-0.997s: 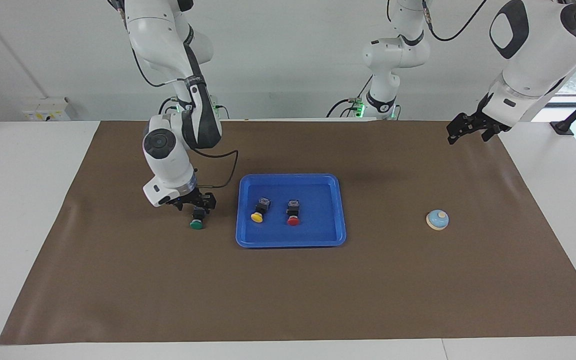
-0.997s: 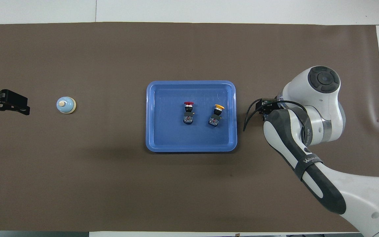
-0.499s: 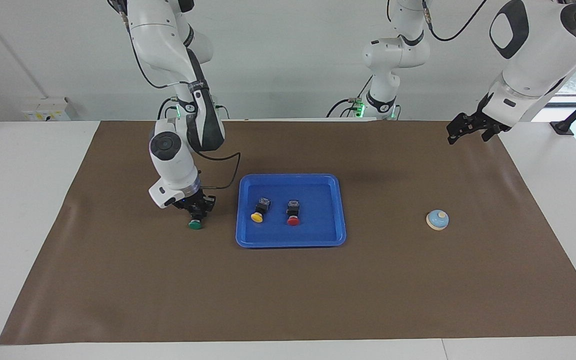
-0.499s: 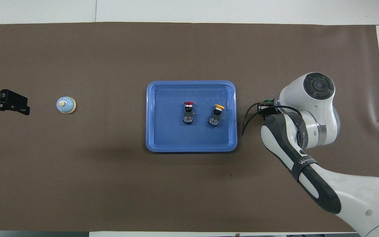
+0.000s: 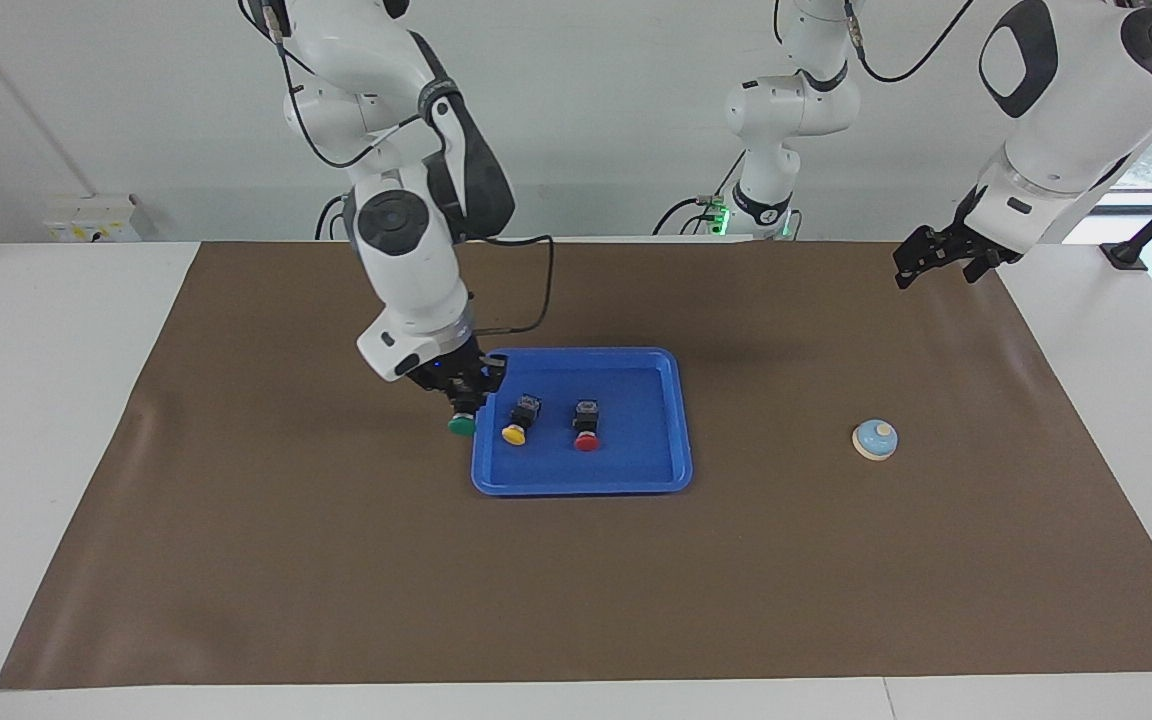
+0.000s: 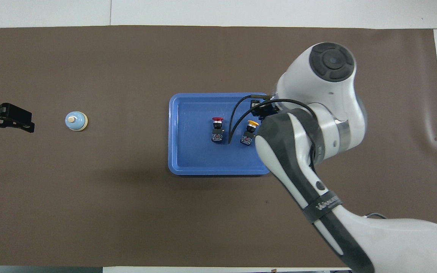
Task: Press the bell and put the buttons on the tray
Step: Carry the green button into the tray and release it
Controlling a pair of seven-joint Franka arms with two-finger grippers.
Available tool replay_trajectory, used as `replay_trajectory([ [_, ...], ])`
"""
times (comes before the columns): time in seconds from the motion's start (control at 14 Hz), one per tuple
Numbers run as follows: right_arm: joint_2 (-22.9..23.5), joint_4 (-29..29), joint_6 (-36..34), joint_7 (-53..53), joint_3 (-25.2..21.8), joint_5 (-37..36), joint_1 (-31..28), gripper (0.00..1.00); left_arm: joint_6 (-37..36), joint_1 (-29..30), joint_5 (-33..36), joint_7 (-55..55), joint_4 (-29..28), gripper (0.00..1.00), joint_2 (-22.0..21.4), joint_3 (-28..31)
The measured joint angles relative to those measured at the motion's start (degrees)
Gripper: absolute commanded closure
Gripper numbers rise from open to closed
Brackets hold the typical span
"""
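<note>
Facing view, right gripper (image 5: pixel 463 405) closed on the green button (image 5: pixel 461 424), raised over the blue tray's (image 5: pixel 636 478) rim at the right arm's end, yellow button (image 5: pixel 516 428) and red button (image 5: pixel 587 435) lying in the tray, bell (image 5: pixel 876 439) on the worktop toward the left arm's end, well apart from the tray, left gripper (image 5: pixel 938 259) open, waiting in the air.

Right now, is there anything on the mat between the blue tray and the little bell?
No. In the facing view, only bare brown mat lies between the tray and the bell.
</note>
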Motion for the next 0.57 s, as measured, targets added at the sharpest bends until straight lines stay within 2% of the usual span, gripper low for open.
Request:
replay_trajectory([
  [0.21,6.4,6.6,0.0,8.6,0.0,0.0,8.6,1.00,0.0,0.0,0.0,0.0,0.0,0.00,0.0,0.0],
  [0.43,12.3,10.2,3.1,12.0,0.0,0.0,12.9,1.00,0.0,0.0,0.0,0.0,0.0,0.00,0.0,0.0],
  [0.5,13.4,10.7,4.1,12.1,0.0,0.0,13.4,0.88,0.0,0.0,0.0,0.0,0.0,0.00,0.0,0.0],
  [0.57,14.1,11.1,4.5,12.1,0.0,0.0,13.8,0.55,0.0,0.0,0.0,0.0,0.0,0.00,0.0,0.0],
])
